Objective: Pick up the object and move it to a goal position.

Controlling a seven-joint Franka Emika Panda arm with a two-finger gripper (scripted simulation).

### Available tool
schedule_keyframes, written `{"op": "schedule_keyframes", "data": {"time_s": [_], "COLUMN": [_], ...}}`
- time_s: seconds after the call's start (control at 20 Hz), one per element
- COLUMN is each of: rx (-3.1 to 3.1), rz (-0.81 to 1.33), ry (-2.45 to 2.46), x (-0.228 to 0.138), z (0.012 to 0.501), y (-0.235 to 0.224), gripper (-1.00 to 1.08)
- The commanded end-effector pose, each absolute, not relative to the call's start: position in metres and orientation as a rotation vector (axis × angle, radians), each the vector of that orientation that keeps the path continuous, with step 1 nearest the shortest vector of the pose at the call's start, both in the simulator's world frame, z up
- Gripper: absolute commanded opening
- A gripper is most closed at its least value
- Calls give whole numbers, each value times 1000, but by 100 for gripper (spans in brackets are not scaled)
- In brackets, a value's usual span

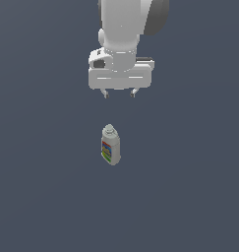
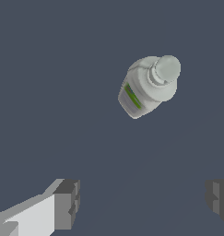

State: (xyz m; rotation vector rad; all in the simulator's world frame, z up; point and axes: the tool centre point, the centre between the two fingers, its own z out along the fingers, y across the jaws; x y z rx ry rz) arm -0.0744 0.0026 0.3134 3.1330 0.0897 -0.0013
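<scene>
Gripper (image 1: 119,93) with jaws spread, apart from the upright bottle (image 1: 110,144) on bare grey floor (image 1: 37,187)

Bare floor all round the bottle (image 1: 110,144), seemingly unobstructed.

No legible text anywhere; only blurred coloured bands on the bottle (image 1: 110,145) label

A small pale grey-white plastic bottle with a round cap (image 1: 110,144) carries red, blue, green and yellow label stripes. The white gripper (image 1: 119,93) has dark grey fingertips (image 2: 67,203). Uniform slate-blue ground (image 1: 42,197).
</scene>
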Motion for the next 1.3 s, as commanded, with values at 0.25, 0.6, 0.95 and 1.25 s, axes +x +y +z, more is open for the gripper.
{"op": "schedule_keyframes", "data": {"time_s": [0.25,0.6,0.95,1.25], "rx": [3126,3118,3118,3115], "rz": [-22,-47,-44,-40], "ry": [75,42,97,211], "x": [-78,-85,-78,-66], "z": [312,311,310,309], "y": [-5,-13,-14,-16], "gripper": [100,100,100,100]}}
